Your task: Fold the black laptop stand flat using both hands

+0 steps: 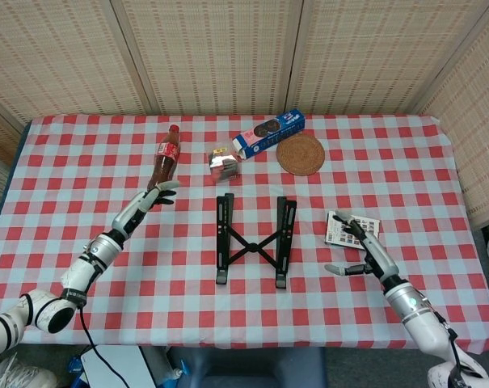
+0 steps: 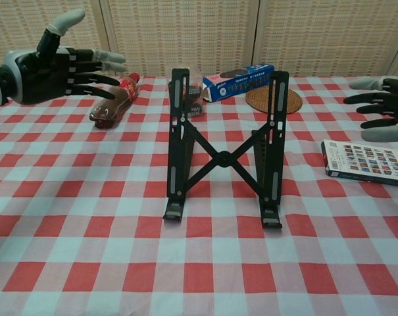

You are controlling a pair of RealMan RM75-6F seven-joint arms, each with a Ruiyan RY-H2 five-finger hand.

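At the middle of the checked surface [image 1: 82, 162] in the head view, your black laptop stand [image 1: 255, 240] sits unfolded, both robot hands well apart from it. In the chest view, left robot hand [image 2: 60, 66] and right robot hand [image 2: 383, 108] hover spread and empty; you're approaching, so bring each to a rail.

Both views are evenly and brightly lit, with soft, diffuse light from above. Only faint, short shadows are cast on the desk [image 2: 205, 263] beneath the laptop stand [image 2: 222, 158]. No glare is seen on the checked cloth. Focus is held sharp across the head view. In the chest view, slight softness is noted on the left robot hand [image 2: 50, 66] near the frame edge.
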